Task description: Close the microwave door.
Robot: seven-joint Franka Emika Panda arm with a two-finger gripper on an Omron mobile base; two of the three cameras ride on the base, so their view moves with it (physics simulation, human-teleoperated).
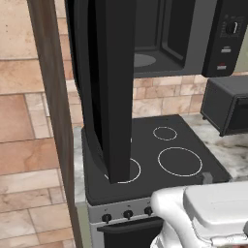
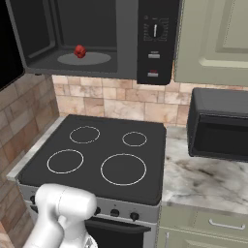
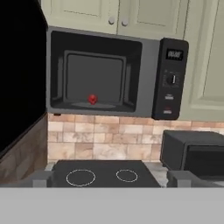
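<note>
Gripper (image 3: 112,178): tips wide apart, holding nothing, low before the stove (image 2: 97,155) and aimed at the wall above it.

Above the stove hangs the microwave (image 2: 127,43), cavity exposed, a small red item (image 2: 80,51) on its turntable. Toaster oven (image 2: 220,126) on the counter right of the stove.

The door (image 1: 109,87) is swung fully out on the microwave's left side, hanging edge-on over the stove's left burners.

Judgement: rigid hinged panel, glossy and likely slick, light to swing. Push the outer face near the free edge, far from the hinge; no grasp needed.
</note>
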